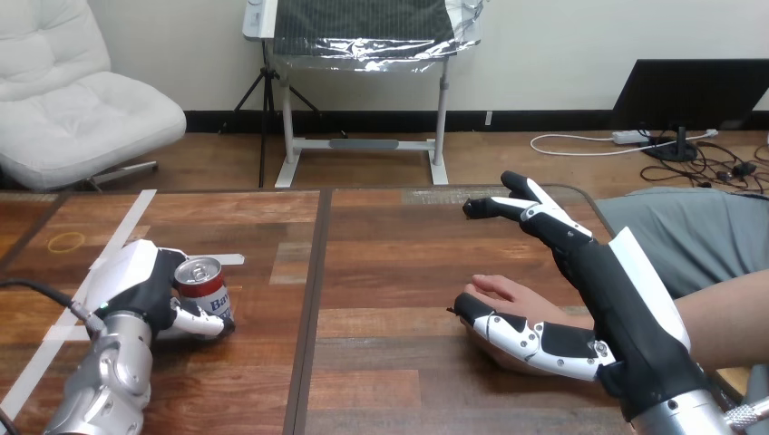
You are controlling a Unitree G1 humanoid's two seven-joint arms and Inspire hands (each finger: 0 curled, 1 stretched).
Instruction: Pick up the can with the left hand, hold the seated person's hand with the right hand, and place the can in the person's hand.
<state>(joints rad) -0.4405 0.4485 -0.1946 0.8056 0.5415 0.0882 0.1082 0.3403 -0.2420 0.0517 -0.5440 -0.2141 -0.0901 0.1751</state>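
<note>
A red and white can (203,284) with a silver top stands upright on the wooden table (390,272) at the left. My left hand (150,290) is wrapped round it, fingers curled across its lower front. At the right, the person's hand (510,304) lies on the table, reaching in from the right edge. My right hand (606,304) is over it with fingers spread straight, the thumb held in the air above the person's hand and the other fingers raised above it. It is not curled round the person's hand.
White tape strips (100,263) run across the table's left part, and a thin ring (66,242) lies near the far left edge. A dark seam (313,299) splits the tabletop down the middle.
</note>
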